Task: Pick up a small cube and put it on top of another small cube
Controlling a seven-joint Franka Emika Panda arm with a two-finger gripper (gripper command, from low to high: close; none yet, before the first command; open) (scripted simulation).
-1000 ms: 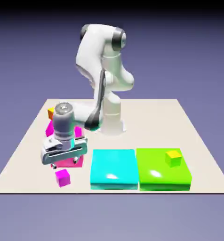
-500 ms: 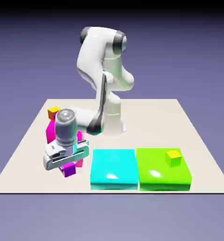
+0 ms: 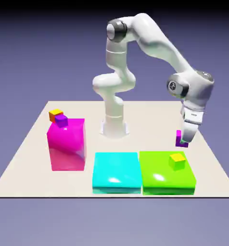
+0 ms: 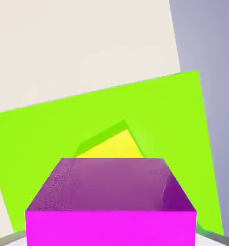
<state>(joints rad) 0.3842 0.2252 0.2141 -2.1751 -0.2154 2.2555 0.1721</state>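
Pick-up is complete: the fingers (image 3: 186, 141) are closed on the magenta cube (image 4: 110, 228), held raised near the yellow cube (image 3: 177, 162), which rests on the green block (image 3: 159, 181). Remaining: final alignment, lowering, release and retraction.

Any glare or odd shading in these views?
Exterior view: white glare spots on the cyan block and green block, top edge fading to black; hand view: magenta cube bright on its near face, dull and speckled on the face beyond.
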